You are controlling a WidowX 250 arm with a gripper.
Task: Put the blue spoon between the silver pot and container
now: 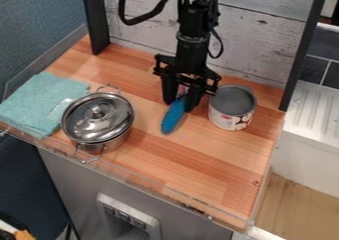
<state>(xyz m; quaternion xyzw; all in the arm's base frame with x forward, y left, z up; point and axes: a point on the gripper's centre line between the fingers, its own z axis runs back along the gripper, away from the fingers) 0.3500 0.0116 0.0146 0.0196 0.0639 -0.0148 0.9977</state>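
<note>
The black gripper (181,105) hangs low over the middle of the wooden surface, above the upper end of the blue spoon (173,117). The spoon's broad blue end points toward the front edge, while the gripper partly hides its other end. To the left is the silver pot (98,121) with its lid on. The container (232,108), a can with a grey top and a patterned label, stands close to the gripper's right. Both the spoon and the gripper are between the pot and the can. Whether the spoon rests fully on the surface is unclear.
A folded teal cloth (41,103) lies left of the pot, close against it. Behind the arm rises a whitewashed plank wall (258,43) with dark posts at its sides. A clear rim (142,180) runs along the front edge of the wooden surface (218,159).
</note>
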